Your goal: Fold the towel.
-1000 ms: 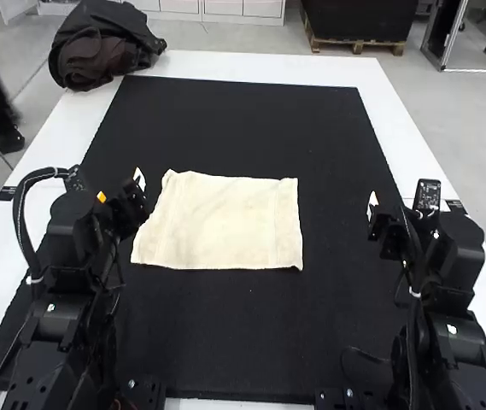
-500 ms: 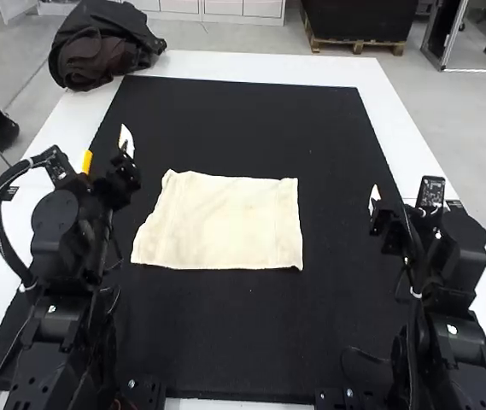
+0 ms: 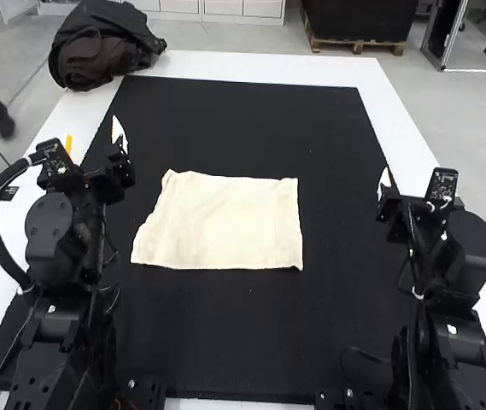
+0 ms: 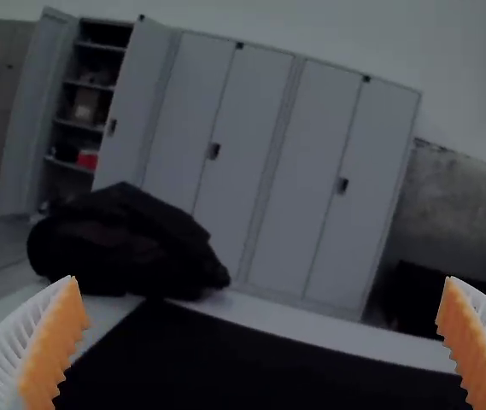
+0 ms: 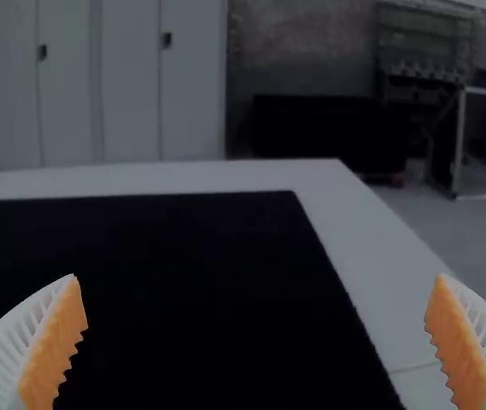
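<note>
The cream towel (image 3: 221,222) lies flat near the middle of the black mat in the high view, a rough rectangle with slightly wavy edges; its fold layers cannot be told. Left of the towel, apart from it, is my left gripper (image 3: 94,143), raised. My right gripper (image 3: 383,186) is held above the mat's right side, away from the towel. In the left wrist view my left gripper (image 4: 264,342) has its ribbed fingers wide open with nothing between them. The right wrist view shows my right gripper (image 5: 255,342) equally wide open and holding nothing.
A black mat (image 3: 251,342) covers most of the white table (image 3: 260,67). A dark bag or jacket (image 3: 102,44) lies on the table's far left corner, beyond the left arm.
My left gripper has moved away from the towel, leftward and up. My right gripper has shifted slightly right and up. The towel has stayed as it was.
</note>
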